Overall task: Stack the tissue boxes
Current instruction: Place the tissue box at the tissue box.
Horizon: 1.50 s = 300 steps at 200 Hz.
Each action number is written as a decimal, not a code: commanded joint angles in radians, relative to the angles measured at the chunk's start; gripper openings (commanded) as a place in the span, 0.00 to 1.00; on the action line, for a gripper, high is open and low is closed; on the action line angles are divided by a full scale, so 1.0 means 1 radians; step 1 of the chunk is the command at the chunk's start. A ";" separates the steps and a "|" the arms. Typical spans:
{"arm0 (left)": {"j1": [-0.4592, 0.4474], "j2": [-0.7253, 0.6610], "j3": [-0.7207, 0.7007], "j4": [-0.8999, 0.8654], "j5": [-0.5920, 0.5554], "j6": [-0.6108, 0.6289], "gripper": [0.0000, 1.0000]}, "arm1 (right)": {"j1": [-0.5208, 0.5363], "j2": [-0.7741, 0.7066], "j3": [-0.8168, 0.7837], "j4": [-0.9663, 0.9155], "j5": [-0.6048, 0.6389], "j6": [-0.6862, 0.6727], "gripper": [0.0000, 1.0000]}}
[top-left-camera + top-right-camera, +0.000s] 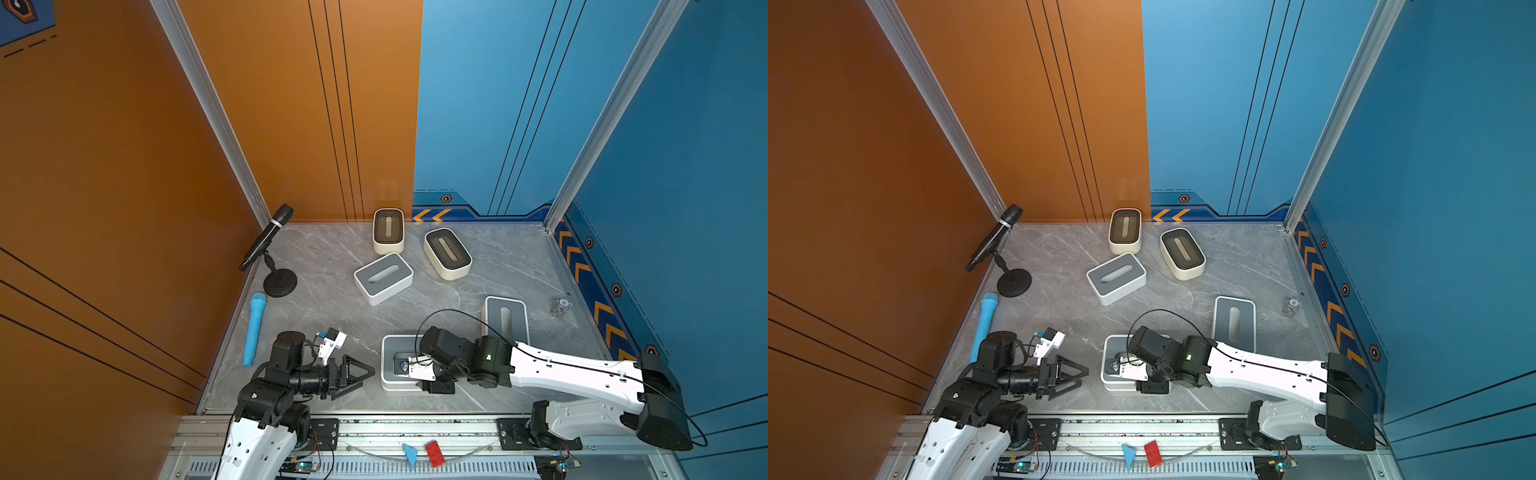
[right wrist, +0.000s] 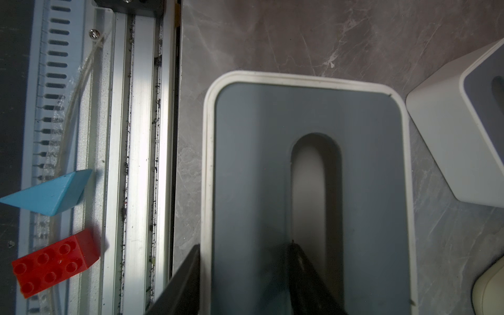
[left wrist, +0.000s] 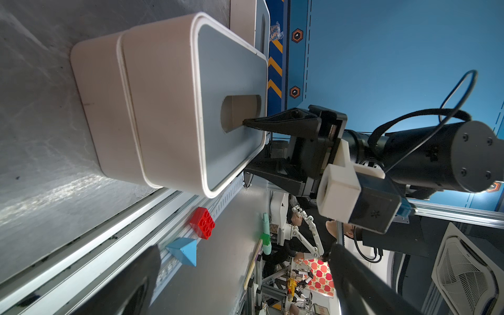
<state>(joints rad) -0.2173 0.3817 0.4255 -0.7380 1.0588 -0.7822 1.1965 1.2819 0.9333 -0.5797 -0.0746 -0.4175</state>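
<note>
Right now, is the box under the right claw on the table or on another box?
On another box: the left wrist view shows the grey-lidded box sitting atop a second white box.

The top box (image 3: 163, 103) sits on the bottom box (image 3: 98, 103) at the table (image 1: 316, 307) front, other boxes (image 1: 383, 278) behind.

Grey marbled tabletop (image 1: 324, 257), 2 brown-lidded cream boxes (image 1: 388, 231) (image 1: 447, 253), blue microphone (image 1: 254, 328), red brick (image 1: 434, 453)

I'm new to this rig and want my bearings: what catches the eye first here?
The right gripper, clamped on a grey-lidded box that sits atop another box at the front of the table, one finger in its slot. Beside it the left gripper hangs open; four more boxes lie scattered behind.
</note>
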 commanded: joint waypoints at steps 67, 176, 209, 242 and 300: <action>0.004 0.008 -0.013 -0.017 0.002 0.024 0.98 | -0.011 -0.024 -0.014 0.026 -0.017 -0.007 0.43; 0.010 0.009 -0.014 -0.018 0.002 0.026 0.98 | -0.014 -0.040 -0.030 0.036 -0.015 -0.012 0.50; 0.010 0.009 -0.015 -0.017 0.002 0.026 0.98 | -0.015 -0.044 -0.034 0.041 -0.023 -0.014 0.52; 0.013 0.009 -0.015 -0.016 0.002 0.026 0.98 | -0.017 -0.046 -0.034 0.037 -0.037 -0.023 0.49; 0.016 0.011 -0.015 -0.018 0.000 0.024 0.98 | -0.025 -0.048 -0.033 0.032 -0.067 -0.047 0.48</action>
<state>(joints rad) -0.2085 0.3874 0.4255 -0.7380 1.0588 -0.7822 1.1767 1.2621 0.9085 -0.5564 -0.1127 -0.4404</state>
